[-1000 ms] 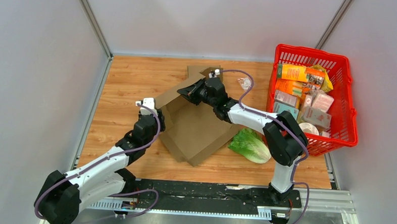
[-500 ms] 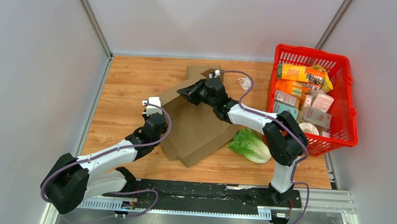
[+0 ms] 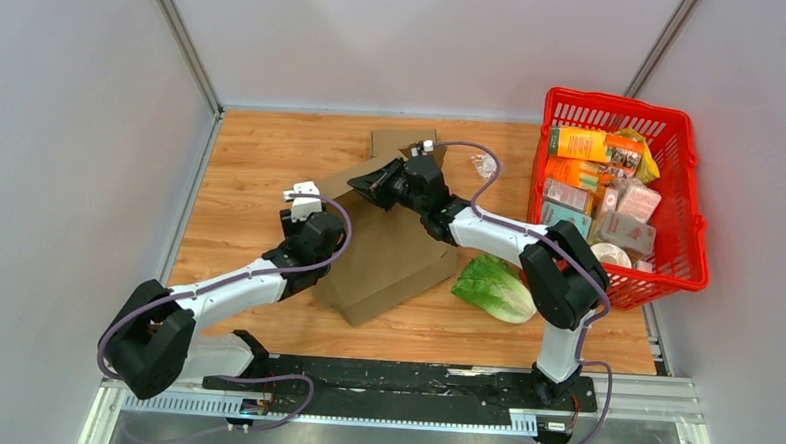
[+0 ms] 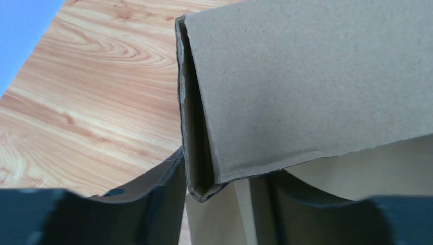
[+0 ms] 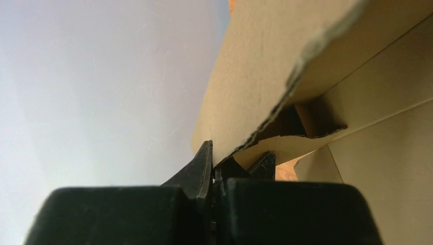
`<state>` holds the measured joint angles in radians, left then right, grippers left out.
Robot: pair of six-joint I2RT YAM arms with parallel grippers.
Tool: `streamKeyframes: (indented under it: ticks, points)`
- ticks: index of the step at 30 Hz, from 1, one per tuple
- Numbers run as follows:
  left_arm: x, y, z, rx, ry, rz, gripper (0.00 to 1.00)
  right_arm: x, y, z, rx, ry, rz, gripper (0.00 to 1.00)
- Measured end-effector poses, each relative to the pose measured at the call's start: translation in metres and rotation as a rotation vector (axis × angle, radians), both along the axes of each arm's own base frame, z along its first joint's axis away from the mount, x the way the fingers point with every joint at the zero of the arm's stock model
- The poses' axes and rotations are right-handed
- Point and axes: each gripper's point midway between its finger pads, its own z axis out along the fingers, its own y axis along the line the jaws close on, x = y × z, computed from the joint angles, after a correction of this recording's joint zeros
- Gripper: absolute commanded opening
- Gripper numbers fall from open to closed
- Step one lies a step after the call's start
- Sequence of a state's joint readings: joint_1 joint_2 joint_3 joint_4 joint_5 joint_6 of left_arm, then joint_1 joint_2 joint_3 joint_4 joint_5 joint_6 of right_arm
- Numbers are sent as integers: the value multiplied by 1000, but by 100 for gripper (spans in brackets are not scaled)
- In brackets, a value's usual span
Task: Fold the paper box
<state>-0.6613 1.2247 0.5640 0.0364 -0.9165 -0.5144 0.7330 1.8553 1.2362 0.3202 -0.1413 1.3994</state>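
Observation:
The brown paper box [image 3: 392, 257] lies half-raised at the middle of the wooden table. My right gripper [image 3: 364, 186] is shut on the edge of its upper far panel; in the right wrist view the fingers [image 5: 204, 163] pinch that panel's edge [image 5: 255, 102]. My left gripper [image 3: 312, 230] is at the box's left side. In the left wrist view a folded cardboard corner [image 4: 204, 184] sits between the wide-apart fingers [image 4: 153, 204], touching the left one. The left gripper [image 4: 227, 178] is open.
A red basket [image 3: 692, 210] full of packaged groceries stands at the right. A lettuce head [image 3: 496, 287] lies just right of the box. A small clear object [image 3: 487, 166] lies behind the right arm. Grey walls close in the table on three sides.
My left gripper has turned and shifted a little against the box's left side. The box's left wall has swung up and the box has narrowed. The right gripper has kept its hold.

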Motion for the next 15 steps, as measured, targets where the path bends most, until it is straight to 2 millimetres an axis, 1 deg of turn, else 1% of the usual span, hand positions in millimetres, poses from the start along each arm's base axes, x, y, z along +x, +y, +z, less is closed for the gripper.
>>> streamKeyframes:
  ticks: [4,5,7,11,15]
  points:
    - [1,-2,1,0,-19,-34,62,-2,1,1,2,0,5,0]
    - [0,-4,-1,-10,-23,-62,62,-2,2,1,3,0,9,0]
    - [-4,-8,-3,-30,-28,-119,65,-4,3,0,3,3,20,0]
    - [-14,-17,0,-87,-51,-220,65,-4,1,0,6,7,29,0]
    - [-23,-18,-1,-137,-72,-270,62,-2,-1,0,7,16,32,0]
